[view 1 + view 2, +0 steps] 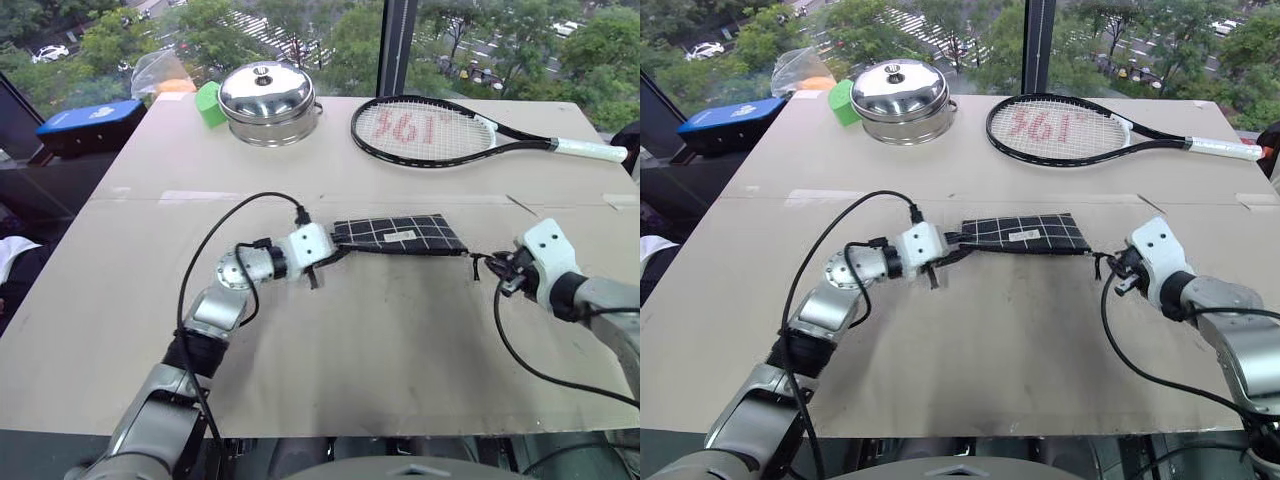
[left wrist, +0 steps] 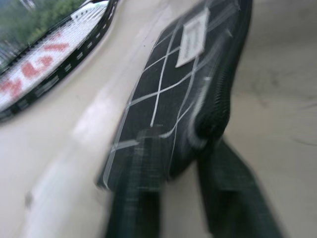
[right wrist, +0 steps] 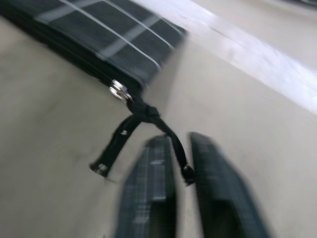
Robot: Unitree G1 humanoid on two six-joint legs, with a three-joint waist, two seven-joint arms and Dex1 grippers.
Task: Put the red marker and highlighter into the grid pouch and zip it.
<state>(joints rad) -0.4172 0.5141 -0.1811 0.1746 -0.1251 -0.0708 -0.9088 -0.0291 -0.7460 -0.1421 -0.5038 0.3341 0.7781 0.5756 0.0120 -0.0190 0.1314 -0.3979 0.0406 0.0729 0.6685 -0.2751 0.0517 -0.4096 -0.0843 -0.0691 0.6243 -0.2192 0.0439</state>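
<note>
Where it lies flat, grid pouch (image 1: pixel 398 235) looks zipped.

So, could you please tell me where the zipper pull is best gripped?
By its black cord loop, which runs off the pouch's right end to between the right end effector's fingers. Come from the right, along the pouch's length, closing the fingers across the cord.

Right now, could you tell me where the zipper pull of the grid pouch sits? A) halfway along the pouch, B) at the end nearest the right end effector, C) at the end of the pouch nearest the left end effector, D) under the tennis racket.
B: the zipper pull sits at the corner of the grid pouch facing the right end effector, its black cord reaching between that effector's fingers.
</note>
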